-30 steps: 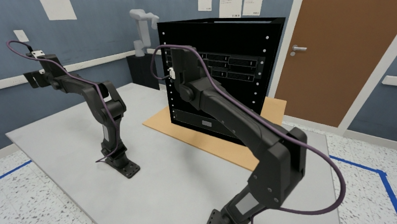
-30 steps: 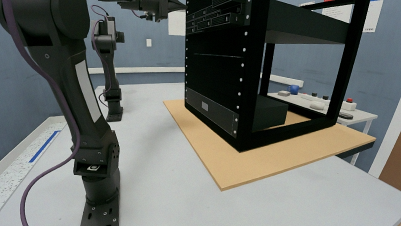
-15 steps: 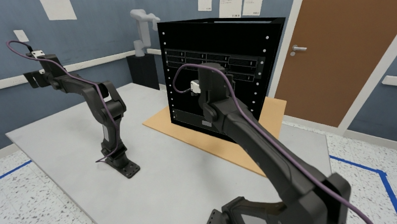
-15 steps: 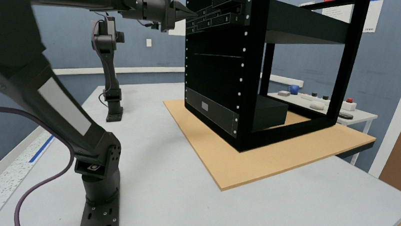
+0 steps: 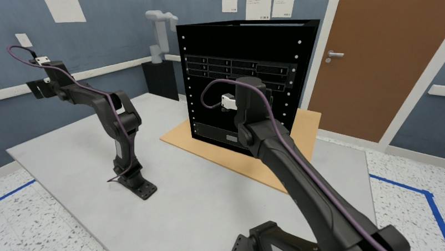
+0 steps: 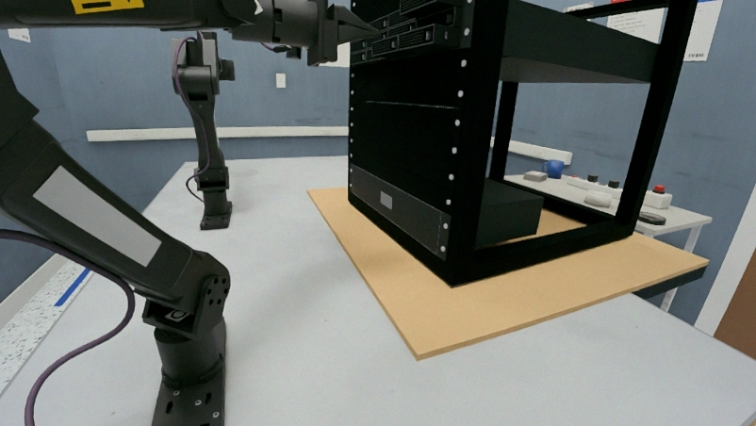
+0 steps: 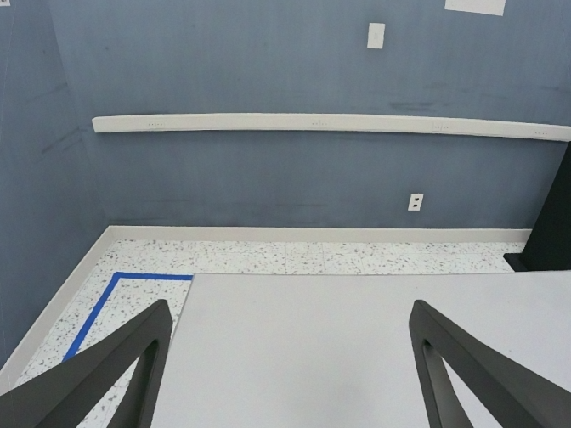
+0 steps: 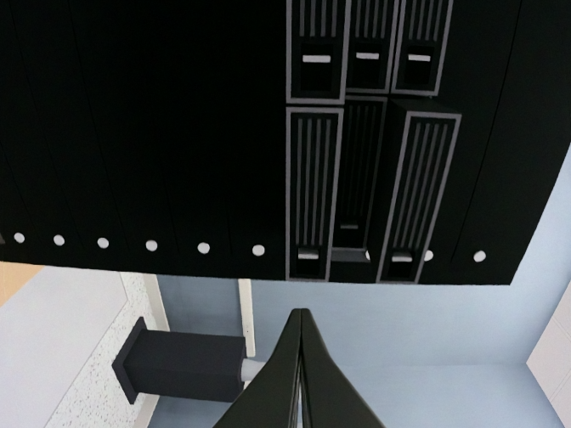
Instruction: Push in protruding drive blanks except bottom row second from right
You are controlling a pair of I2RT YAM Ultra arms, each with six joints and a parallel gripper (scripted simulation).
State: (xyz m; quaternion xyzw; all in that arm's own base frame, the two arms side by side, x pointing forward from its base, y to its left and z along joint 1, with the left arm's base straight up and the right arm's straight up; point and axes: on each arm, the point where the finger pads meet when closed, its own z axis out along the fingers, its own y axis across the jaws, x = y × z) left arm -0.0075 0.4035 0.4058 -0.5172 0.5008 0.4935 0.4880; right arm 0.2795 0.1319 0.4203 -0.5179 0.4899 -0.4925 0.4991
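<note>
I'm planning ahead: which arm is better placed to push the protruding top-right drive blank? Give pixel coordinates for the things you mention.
Right, I'd judge: the right gripper [image 5: 269, 93] [image 6: 379, 33] [image 8: 300, 318] is shut, near the top-right drive blank [image 5: 271, 69] [image 6: 420, 5] [image 8: 422, 184]; the left gripper [image 5: 38, 89] [image 6: 228, 70] [image 7: 290, 312] is open, farther away.

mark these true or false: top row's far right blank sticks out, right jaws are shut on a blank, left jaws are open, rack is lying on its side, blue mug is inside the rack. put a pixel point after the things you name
The top row's far right blank [image 5: 271, 70] [image 6: 423, 5] [image 8: 424, 198] sticks out. True.
The right gripper [image 6: 378, 32] [image 8: 300, 318] has its jaws shut on a blank. False: they are shut on nothing.
The left gripper [image 5: 39, 89] [image 7: 290, 312] has its jaws open. True.
The rack [image 5: 239, 40] [image 6: 476, 158] [image 8: 138, 160] lies on its side. False: it stands upright.
The blue mug [image 6: 554, 169] is inside the rack. False: it's on the side table [image 6: 685, 216].
</note>
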